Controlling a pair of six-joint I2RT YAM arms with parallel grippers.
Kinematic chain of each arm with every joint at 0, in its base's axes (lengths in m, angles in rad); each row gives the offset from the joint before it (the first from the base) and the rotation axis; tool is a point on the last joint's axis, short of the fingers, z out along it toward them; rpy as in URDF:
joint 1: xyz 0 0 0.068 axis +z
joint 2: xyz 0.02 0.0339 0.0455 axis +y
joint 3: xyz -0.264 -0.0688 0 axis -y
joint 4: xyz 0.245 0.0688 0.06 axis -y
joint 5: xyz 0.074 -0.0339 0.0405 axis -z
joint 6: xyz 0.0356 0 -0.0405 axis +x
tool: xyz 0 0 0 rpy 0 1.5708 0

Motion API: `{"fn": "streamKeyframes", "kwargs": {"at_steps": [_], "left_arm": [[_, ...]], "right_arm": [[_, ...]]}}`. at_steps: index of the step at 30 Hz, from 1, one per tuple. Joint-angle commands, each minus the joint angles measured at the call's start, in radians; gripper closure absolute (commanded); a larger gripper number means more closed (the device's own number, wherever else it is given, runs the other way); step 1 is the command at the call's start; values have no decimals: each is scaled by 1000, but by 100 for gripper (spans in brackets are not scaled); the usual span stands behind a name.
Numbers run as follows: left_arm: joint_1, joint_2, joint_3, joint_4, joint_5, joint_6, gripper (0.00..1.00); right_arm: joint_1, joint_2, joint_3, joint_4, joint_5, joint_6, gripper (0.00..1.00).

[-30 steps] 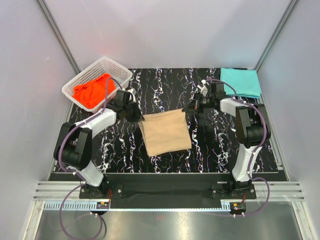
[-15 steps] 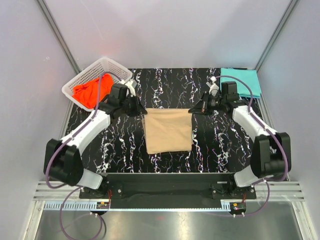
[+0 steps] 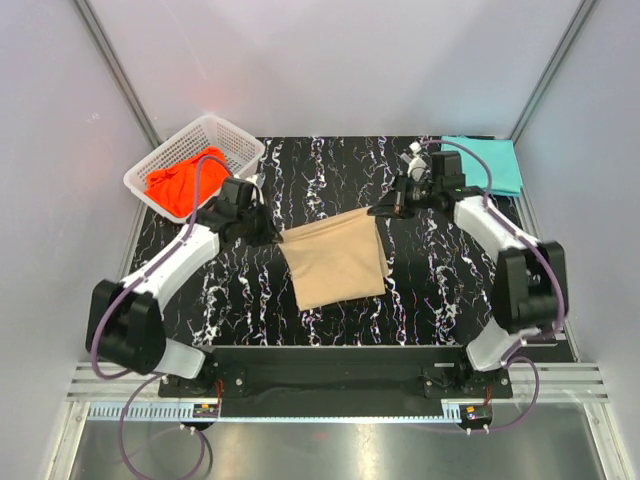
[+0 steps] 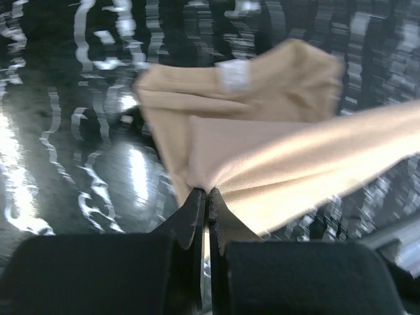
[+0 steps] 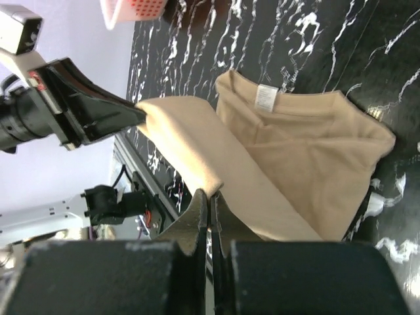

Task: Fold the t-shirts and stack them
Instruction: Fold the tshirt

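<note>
Cloth of a plain, soft tan t-shirt point(image 3: 335, 265) lies folded into a rough rectangle at the middle of the glossy black, white-veined desk point(image 3: 330, 165), its long axis running from the far side toward the arm bases and turned slightly askew. A small white neck tag point(image 5: 266, 97) sits inside the collar; its print is too blurred to read. The left tool point(image 3: 272, 232) is clamped tight on the shirt's far left corner and the right tool point(image 3: 378, 210) is pinched closed on the far right corner, so the top layer's far edge is stretched smooth between them and raised above the collar layer beneath. A teal t-shirt point(image 3: 490, 165) lies flat and squared at the far right corner of the desk, well apart. A crumpled orange-red t-shirt point(image 3: 185, 180) fills a white plastic lattice basket point(image 3: 215, 130) at the far left corner
</note>
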Motion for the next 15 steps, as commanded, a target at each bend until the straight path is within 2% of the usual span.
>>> {"fn": "streamKeyframes", "kwargs": {"at_steps": [1, 3, 6, 8, 9, 10, 12, 14, 15], "left_arm": [[60, 88, 23, -30, -123, 8, 100], [97, 146, 26, 1, -132, 26, 100], [132, 226, 54, 100, -101, 51, 100], [152, 307, 107, 143, -54, 66, 100], [163, 339, 165, 127, -34, 75, 88], [166, 408, 199, 99, -54, 83, 87], [180, 471, 296, -9, -130, 80, 85], [186, 504, 321, -47, -169, 56, 83], [187, 498, 312, -50, -202, 46, 82]], "right_arm": [[-2, 174, 84, 139, -68, 48, 100], [8, 312, 173, 154, -97, 62, 100], [15, 429, 259, 233, -134, 149, 98], [18, 509, 300, 280, -130, 171, 83], [18, 544, 338, 265, -113, 177, 75], [18, 558, 363, 260, -110, 169, 65], [18, 587, 446, 116, -72, 114, 54], [18, 590, 515, 31, -9, 56, 41], [20, 580, 529, -44, 17, 7, 41]]}}
